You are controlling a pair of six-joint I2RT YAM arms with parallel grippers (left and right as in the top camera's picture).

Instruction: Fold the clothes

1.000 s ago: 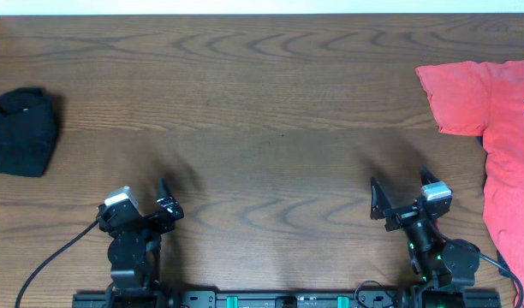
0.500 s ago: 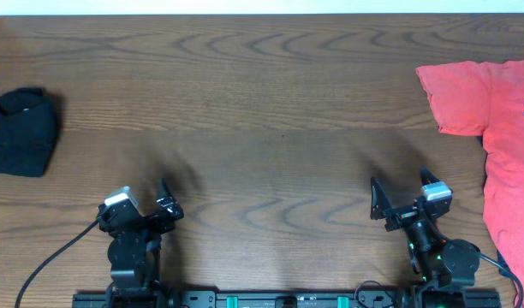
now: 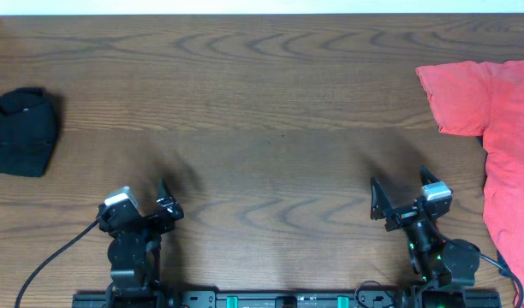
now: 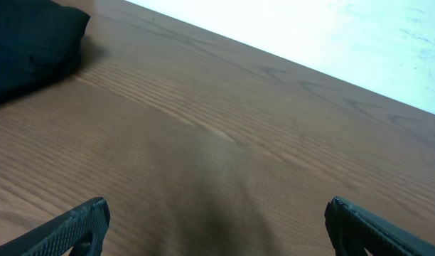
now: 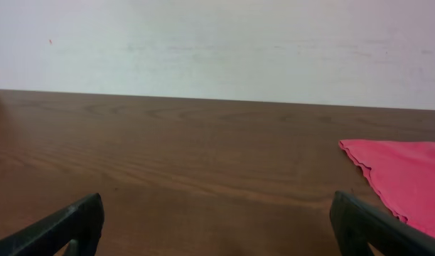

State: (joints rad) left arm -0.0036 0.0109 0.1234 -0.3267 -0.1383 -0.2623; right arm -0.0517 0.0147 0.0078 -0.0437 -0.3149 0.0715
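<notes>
Setting: robotics lab test station. Evidence: left arm [image 3: 129, 248] and right arm [image 3: 433, 252] base-mounted at the near edge of a wood-grain bench [image 3: 270, 103]; plain white wall [image 5: 217, 43] behind.

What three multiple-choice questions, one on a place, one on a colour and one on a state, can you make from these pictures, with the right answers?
1. Where on the table does the black garment lie?
A. in the middle
B. against the right gripper
C. at the left edge, on the left arm's side

2. What colour is the T-shirt?
A. blue
B. red-orange
C. white

3. How do the left gripper and the right gripper stand?
A. both open, holding nothing
B. both shut on cloth
C. one open, one shut

Answers:
1 C: in the overhead view it sits bunched at the left edge, apart from both arms.
2 B: the spread cloth on the right arm's side is red-orange.
3 A: each wrist view shows wide-apart fingers with only bare wood between them.
</notes>
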